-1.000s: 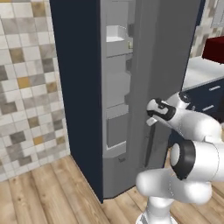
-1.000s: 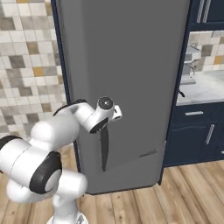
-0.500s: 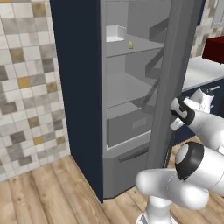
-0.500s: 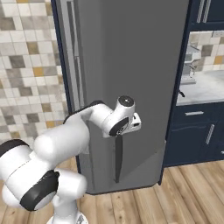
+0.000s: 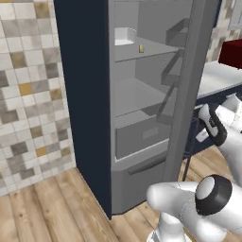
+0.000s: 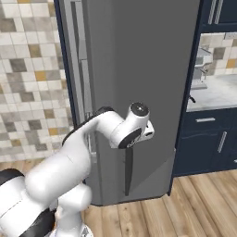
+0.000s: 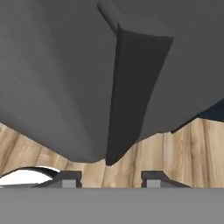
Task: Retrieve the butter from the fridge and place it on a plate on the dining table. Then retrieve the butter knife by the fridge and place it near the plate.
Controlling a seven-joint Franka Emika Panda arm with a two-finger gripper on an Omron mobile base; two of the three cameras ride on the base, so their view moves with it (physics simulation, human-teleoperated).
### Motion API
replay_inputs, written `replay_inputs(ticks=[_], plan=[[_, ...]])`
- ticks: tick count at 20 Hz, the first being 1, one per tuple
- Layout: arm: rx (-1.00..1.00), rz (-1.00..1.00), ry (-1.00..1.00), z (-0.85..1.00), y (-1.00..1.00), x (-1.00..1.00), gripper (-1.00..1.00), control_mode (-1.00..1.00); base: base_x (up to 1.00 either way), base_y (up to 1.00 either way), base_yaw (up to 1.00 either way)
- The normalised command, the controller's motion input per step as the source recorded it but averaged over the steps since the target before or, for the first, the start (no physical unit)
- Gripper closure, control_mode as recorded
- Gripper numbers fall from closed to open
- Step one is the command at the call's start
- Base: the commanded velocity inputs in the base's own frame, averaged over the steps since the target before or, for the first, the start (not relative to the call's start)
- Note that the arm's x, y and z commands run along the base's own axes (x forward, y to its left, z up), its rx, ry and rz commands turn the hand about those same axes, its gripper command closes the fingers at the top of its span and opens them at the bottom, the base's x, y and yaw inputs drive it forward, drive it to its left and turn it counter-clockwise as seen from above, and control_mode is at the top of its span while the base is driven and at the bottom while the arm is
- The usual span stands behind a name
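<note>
Jaws (image 7: 112, 178) parted, empty, just off fridge (image 5: 156, 118) door handle (image 7: 131, 92); butter (image 5: 141, 48) on shelf

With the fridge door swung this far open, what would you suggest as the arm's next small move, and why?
Probably back the gripper away from the handle and swing toward the interior. The fridge stands open, the fingertips are apart with nothing between them, and the butter sits in plain sight on the upper shelf, so the door work looks finished.

matte grey fridge (image 5: 142, 142), pale yellow butter (image 5: 141, 48), beige-brown mosaic tiled wall (image 5: 28, 94), wood-plank floor (image 5: 52, 208)
</note>
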Motion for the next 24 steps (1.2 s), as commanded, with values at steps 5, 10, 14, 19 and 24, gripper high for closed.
replay_inputs(ticks=[5,10,14,19,24], plan=[[-0.57,-0.05,0.07,0.69,0.80,-0.67,-1.00,-1.00,0.00,0.00,0.00],[-0.60,-0.20,0.19,0.56,0.87,-0.07,-1.00,-1.00,0.00,0.00,0.00],[-0.54,-0.16,0.22,0.53,0.98,0.01,-1.00,-1.00,0.00,0.00,0.00],[-0.35,-0.08,0.28,0.18,0.66,0.41,-1.00,-1.00,0.00,0.00,0.00],[-0.10,0.00,0.44,0.13,0.09,0.77,-1.00,-1.00,0.00,0.00,0.00]])
